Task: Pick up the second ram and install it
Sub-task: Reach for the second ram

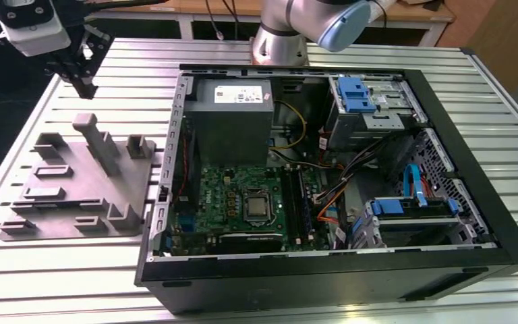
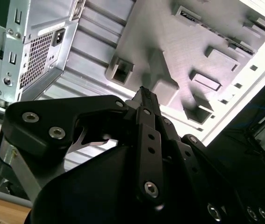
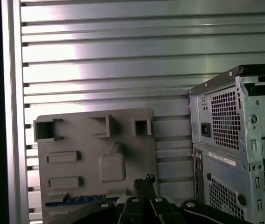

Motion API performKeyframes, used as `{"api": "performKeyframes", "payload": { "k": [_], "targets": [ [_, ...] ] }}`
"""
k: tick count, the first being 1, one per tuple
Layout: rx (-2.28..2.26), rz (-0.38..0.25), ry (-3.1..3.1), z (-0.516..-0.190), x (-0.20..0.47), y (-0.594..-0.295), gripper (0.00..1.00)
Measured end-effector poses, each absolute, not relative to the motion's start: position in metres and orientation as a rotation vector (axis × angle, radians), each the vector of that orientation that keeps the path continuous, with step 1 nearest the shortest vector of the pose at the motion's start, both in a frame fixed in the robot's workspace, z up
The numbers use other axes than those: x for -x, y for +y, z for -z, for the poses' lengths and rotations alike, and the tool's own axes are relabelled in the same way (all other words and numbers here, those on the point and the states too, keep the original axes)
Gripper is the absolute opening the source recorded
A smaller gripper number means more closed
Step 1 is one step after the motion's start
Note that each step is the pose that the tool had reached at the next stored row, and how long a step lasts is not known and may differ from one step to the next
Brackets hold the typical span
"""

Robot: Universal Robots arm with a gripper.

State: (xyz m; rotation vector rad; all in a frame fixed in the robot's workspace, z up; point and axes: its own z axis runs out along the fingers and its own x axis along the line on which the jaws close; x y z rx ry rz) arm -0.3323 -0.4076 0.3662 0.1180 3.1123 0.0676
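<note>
My gripper (image 1: 83, 86) hangs over the far end of the grey fixture plate (image 1: 70, 192), at the exterior view's left, outside the open computer case (image 1: 331, 169). Its fingers look pressed together with nothing between them in both wrist views (image 2: 144, 95) (image 3: 144, 179). On the plate (image 3: 95, 154), well below the fingertips, lies a long thin dark bluish strip (image 3: 76, 201); I cannot tell whether it is the second ram. The green board (image 1: 241, 196) with its long black sockets (image 1: 299, 202) lies inside the case.
Upright grey blocks (image 1: 92, 138) rise from the plate below the gripper. The case wall (image 1: 176, 135) stands right of the plate, and its rear panel (image 3: 230, 140) is beside the gripper. A slatted metal table (image 1: 61, 270) carries everything. The arm's base (image 1: 282, 40) stands behind the case.
</note>
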Motion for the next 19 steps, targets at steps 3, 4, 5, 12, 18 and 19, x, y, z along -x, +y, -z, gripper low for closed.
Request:
{"api": "performKeyframes", "payload": {
  "k": [3,4,5,12,18,19],
  "targets": [
    [-0.118,-0.068,3.112,-0.364,0.335,-0.411,0.1],
    [-0.118,-0.068,3.112,-0.364,0.336,-0.412,0.1],
    [-0.118,-0.068,3.112,-0.363,0.337,-0.413,0.1],
    [-0.118,-0.068,3.112,-0.359,0.344,-0.419,0.1],
    [-0.118,-0.068,3.112,-0.354,0.351,-0.423,0.1],
    [-0.118,-0.068,3.112,-0.353,0.352,-0.424,0.1]
  ]
}}
